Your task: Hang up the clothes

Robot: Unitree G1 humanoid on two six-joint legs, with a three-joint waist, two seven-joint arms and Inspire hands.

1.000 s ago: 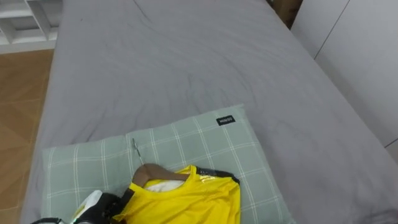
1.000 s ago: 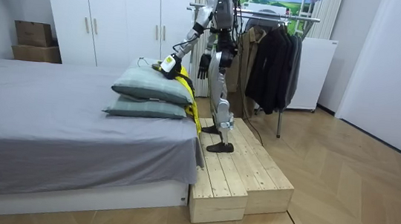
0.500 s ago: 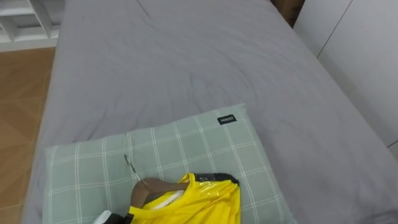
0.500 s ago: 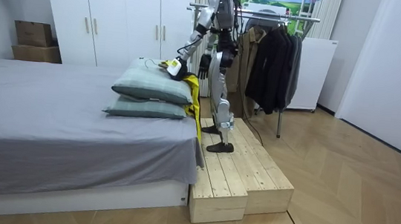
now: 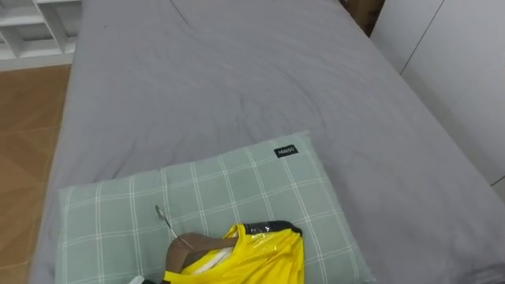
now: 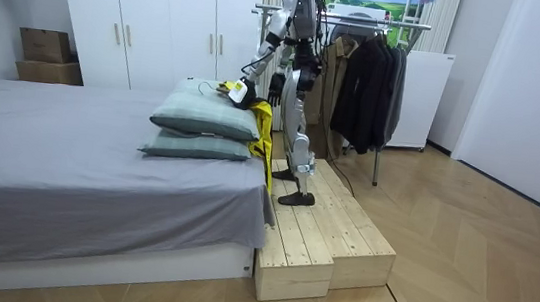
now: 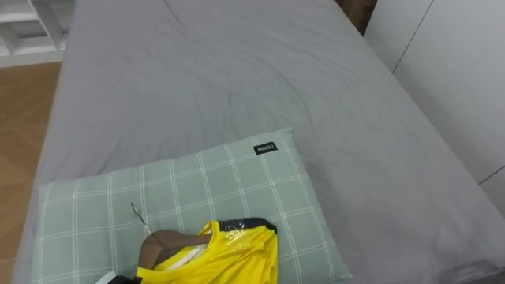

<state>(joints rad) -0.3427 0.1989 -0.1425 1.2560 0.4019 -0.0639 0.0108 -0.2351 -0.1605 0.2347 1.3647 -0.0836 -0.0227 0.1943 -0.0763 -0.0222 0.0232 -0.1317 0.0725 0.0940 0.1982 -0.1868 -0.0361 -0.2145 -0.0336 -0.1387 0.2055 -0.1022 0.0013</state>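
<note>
- Shirt (image 5: 260, 256), already on its hanger (image 5: 188, 246), lies at the pillow's (image 5: 237, 181) near edge.
- Left hand (image 6: 239, 89) is at it, can't tell the grip; right hand (image 6: 277, 85) idle.
- Still needs to go on the rack (image 6: 364, 20).

Left hand (image 6: 240, 90) extended forward, low.

Eye views look down close on pillow (image 5: 237, 189), room view far off, sharing bed (image 6: 69, 150)

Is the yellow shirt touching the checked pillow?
Yes. In the left eye view the yellow shirt overlaps the checked pillow, and the room view shows it rests on it.
</note>
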